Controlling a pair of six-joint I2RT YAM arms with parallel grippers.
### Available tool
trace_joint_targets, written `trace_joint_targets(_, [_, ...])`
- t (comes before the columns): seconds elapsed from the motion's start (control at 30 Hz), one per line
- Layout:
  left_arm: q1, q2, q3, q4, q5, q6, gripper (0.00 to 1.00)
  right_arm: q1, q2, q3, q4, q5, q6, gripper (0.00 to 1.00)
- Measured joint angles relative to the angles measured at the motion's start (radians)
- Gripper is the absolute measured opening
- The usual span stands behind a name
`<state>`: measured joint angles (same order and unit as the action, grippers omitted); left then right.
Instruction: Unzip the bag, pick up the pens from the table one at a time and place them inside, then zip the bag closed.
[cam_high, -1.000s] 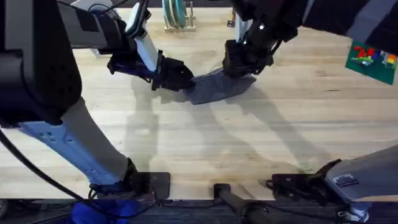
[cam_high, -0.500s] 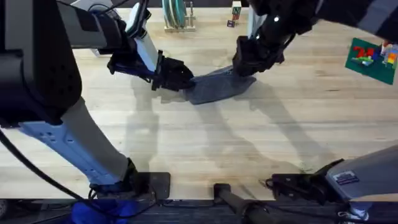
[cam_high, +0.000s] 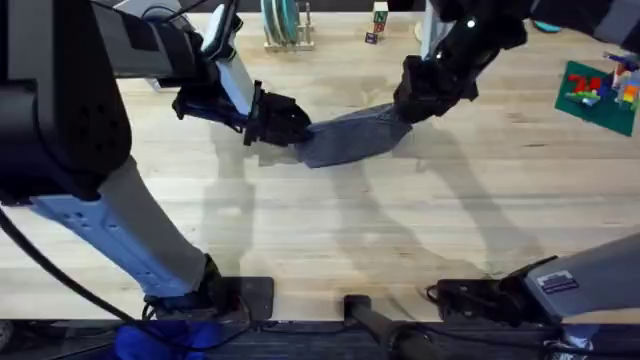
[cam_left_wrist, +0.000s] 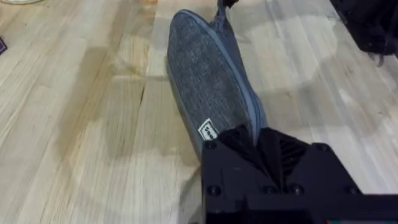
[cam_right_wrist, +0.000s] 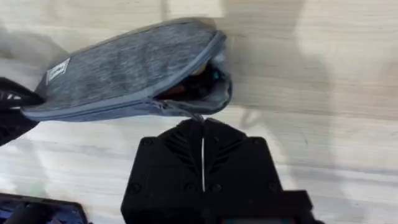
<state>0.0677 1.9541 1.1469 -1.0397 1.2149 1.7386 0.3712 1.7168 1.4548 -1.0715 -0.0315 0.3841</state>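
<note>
while the bag (cam_high: 350, 135) lies stretched across the far middle of the table (cam_high: 330, 240), we've got an arm at each end of it. our left gripper (cam_high: 290, 128) has its black fingers pinched tight on the left end of the pouch, and that looks like an anchor hold, there so the fabric can't slide when the zipper is pulled. over on the other end, our right gripper (cam_high: 418, 100) has its fingers (cam_right_wrist: 180, 146) pressed together with no gap between them, right at the spot where the zipper line meets the pouch's mouth. we reckon they've got the zipper pull, though the tab itself is too small to make out.

look into the right wrist view and the bag (cam_right_wrist: 134, 68) is gaping at that end, with something orange and dark sitting inside, very likely the pens, though we can't tell how many. from the left wrist view the bag (cam_left_wrist: 208, 81) runs away from our own fingers with the zipper seam along its right-hand edge, pulled taut between the two holds. that tension is the point: a slack pouch would bunch under the slider. judging by the open mouth and the bare tabletop around it, we're on the closing stretch.
</note>
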Motion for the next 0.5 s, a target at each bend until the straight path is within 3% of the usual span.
trace_joint_targets(0.5, [0.000,0.000,0.000,0.000,0.000,0.000,0.042,-0.072,0.000,-0.016,0.012,-0.026,-0.029,0.034])
